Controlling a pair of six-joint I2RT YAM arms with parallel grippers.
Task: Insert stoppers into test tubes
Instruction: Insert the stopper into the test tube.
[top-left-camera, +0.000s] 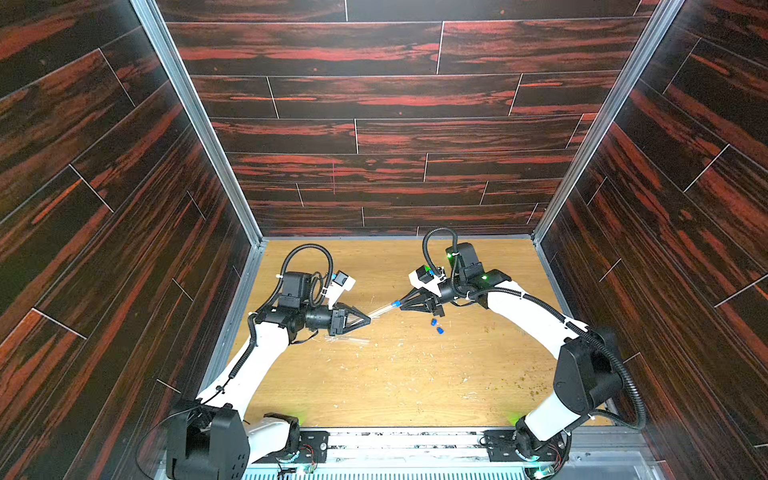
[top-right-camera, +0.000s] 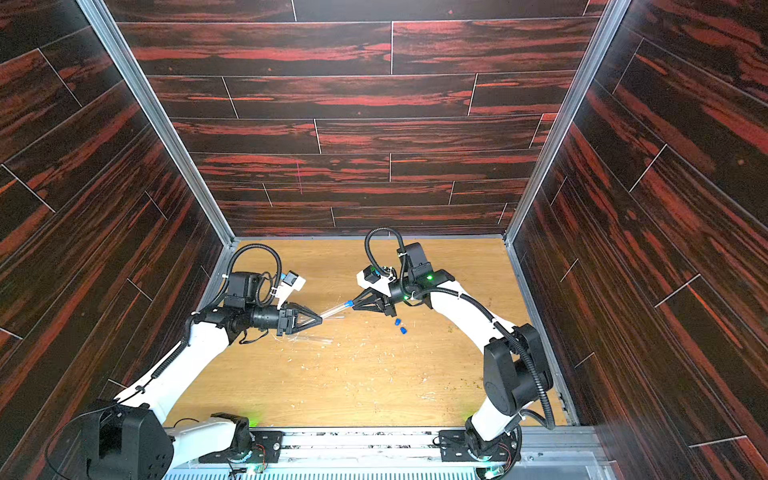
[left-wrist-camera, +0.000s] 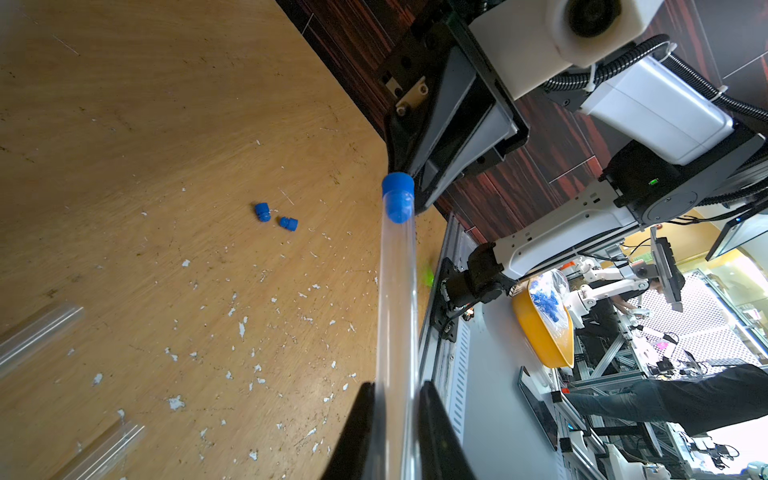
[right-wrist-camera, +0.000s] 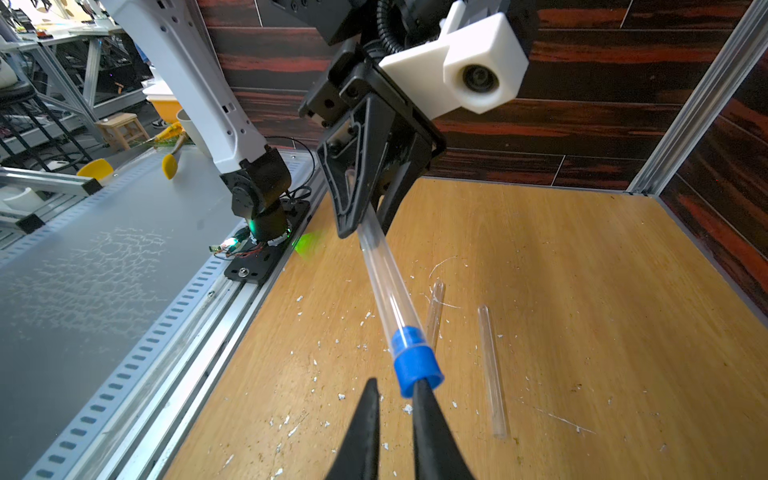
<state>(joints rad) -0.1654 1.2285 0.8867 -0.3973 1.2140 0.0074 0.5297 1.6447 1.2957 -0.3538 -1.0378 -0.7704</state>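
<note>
Well inside the table (top-left-camera: 415, 395) edges, left end effector (top-left-camera: 367, 320) clamps 1 tube (top-left-camera: 381, 310).

In both top views the held test tube's (top-left-camera: 380, 311) rear end vanishes between the left gripper's (top-left-camera: 368, 320) fingers. The two lying test tubes (top-left-camera: 348, 340), at its 7 o'clock, are only faint glints. The left wrist view blurs them and crops them at its edge. A finger of the right gripper (right-wrist-camera: 396, 384) covers part of the stopper's (right-wrist-camera: 415, 365) cap, but it is not pinched.
</note>
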